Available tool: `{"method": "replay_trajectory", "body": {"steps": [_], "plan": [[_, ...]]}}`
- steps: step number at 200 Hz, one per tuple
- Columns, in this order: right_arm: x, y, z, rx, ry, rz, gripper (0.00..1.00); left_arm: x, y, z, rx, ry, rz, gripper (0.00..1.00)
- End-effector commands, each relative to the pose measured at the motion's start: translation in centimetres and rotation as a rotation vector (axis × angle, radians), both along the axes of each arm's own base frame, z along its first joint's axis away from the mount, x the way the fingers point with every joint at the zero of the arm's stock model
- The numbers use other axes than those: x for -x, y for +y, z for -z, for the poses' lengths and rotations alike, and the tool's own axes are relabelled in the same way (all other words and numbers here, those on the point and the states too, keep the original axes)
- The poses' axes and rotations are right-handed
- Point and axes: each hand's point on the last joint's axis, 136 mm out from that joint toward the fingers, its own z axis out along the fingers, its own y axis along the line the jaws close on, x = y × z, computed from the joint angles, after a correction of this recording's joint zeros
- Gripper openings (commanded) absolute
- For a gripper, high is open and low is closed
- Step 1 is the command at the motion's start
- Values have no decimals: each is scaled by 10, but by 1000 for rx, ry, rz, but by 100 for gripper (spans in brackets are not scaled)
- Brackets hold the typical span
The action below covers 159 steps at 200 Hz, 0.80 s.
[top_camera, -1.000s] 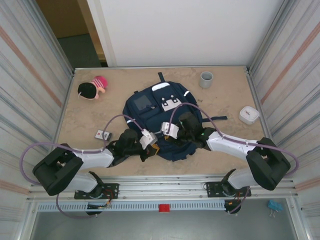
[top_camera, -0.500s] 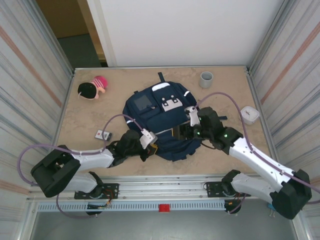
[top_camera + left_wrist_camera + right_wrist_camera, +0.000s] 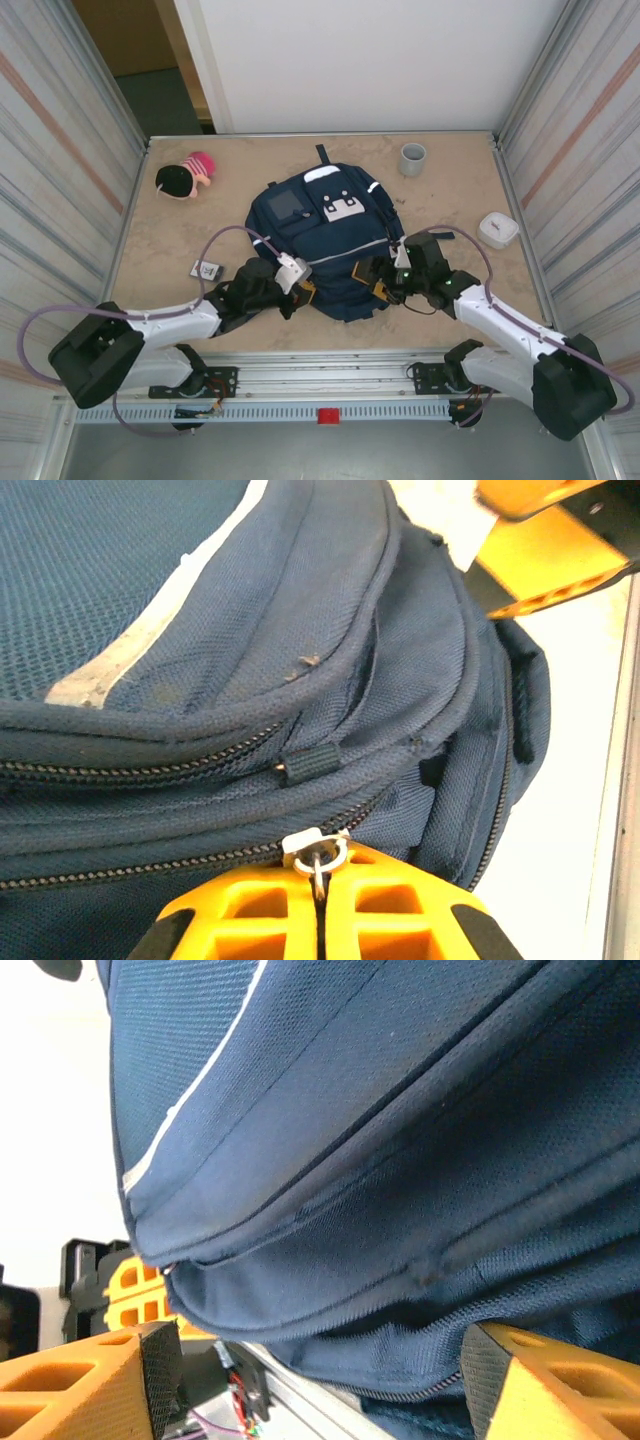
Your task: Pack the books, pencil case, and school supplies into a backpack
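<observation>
A small flat white piece (image 3: 205, 268) is lying on the surface (image 3: 170, 235) at the left. To its right, the left gripper (image 3: 303, 292) is pinching the zipper pull (image 3: 316, 852) on the near left edge of the backpack (image 3: 320, 225), which is lying flat mid-surface. The right gripper (image 3: 378, 278) is standing open, its jaws straddling the backpack's near right corner. A white box (image 3: 498, 229) is sitting farther right.

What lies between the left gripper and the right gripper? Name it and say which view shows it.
The near end of the backpack fills the gap between the left gripper and the right gripper, as the top external view shows.
</observation>
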Motion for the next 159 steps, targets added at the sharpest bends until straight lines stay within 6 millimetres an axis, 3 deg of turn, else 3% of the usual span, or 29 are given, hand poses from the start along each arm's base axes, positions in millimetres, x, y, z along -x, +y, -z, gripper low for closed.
{"method": "replay_trajectory", "body": {"steps": [1, 24, 55, 93, 139, 159], "plan": [[-18, 8, -19, -88, -29, 47, 72, -1, -6, -30, 73, -67, 22, 0], [-29, 4, -28, -116, -57, 103, 55, 0, -4, -23, 36, -54, 25, 0], [-35, 0, -39, -127, -90, 130, 52, 0, -3, -17, 24, -35, 17, 0], [-39, 3, -39, -143, -87, 133, 49, 2, -11, -22, 41, -34, 44, 0], [-45, 6, -50, -175, -134, 144, 24, 10, -25, -25, 37, -6, 81, 0], [-43, 12, -55, -180, -148, 129, 19, 19, -35, -29, 54, -10, 104, 0]]}}
